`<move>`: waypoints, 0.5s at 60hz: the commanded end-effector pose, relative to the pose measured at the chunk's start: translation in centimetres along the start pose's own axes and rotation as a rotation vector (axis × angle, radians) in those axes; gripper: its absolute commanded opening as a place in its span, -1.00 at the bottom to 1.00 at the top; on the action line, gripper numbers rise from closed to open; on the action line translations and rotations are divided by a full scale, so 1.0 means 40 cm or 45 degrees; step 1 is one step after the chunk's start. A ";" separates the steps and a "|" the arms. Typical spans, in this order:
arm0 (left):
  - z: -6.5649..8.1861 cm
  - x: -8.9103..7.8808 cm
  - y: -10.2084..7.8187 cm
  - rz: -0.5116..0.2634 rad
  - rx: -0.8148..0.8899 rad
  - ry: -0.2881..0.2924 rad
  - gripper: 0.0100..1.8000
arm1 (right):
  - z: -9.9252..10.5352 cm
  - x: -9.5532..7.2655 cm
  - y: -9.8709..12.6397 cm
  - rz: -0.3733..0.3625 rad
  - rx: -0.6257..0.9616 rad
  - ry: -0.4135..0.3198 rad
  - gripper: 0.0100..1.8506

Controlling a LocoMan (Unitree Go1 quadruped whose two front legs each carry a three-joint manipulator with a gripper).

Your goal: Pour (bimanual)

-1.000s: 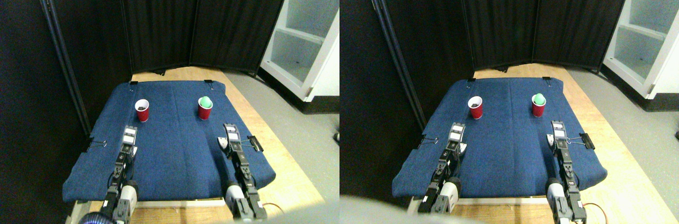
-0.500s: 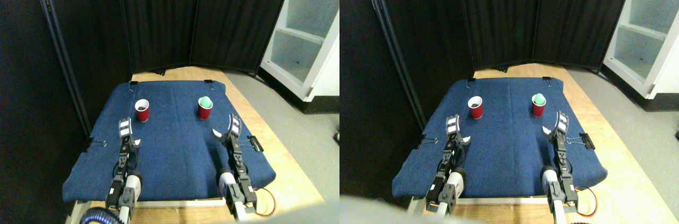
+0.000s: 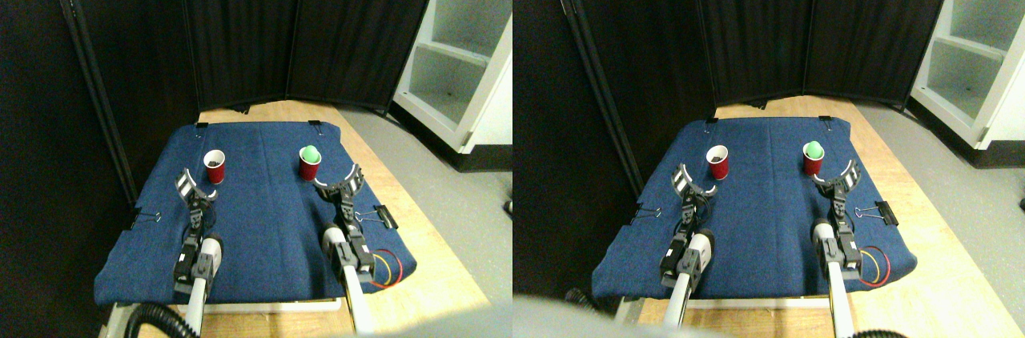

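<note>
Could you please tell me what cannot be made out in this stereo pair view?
- Dark bits in the left cup: too small to identify.
- Green thing in the right cup: its lower part is hidden by the cup wall.
- White shelf unit: cut off by the picture's right edge.
- Binder clip: small and blurred.

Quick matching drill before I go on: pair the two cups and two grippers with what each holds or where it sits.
1. left cup
2. right cup
3. left gripper
4. right gripper

a. green ball on top
b. open, just short of the green-topped cup
c. dark bits inside
d. open, just short of the other cup

Pairs: 1-c, 2-a, 3-d, 4-b
</note>
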 end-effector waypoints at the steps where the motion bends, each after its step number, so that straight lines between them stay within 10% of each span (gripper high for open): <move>1: -0.009 0.012 -0.008 -0.001 -0.036 -0.025 0.00 | -0.017 0.012 0.011 0.024 0.046 0.032 0.06; 30: -0.054 0.062 0.019 0.066 -0.279 -0.008 0.13 | -0.070 0.061 -0.018 -0.174 0.642 0.172 0.07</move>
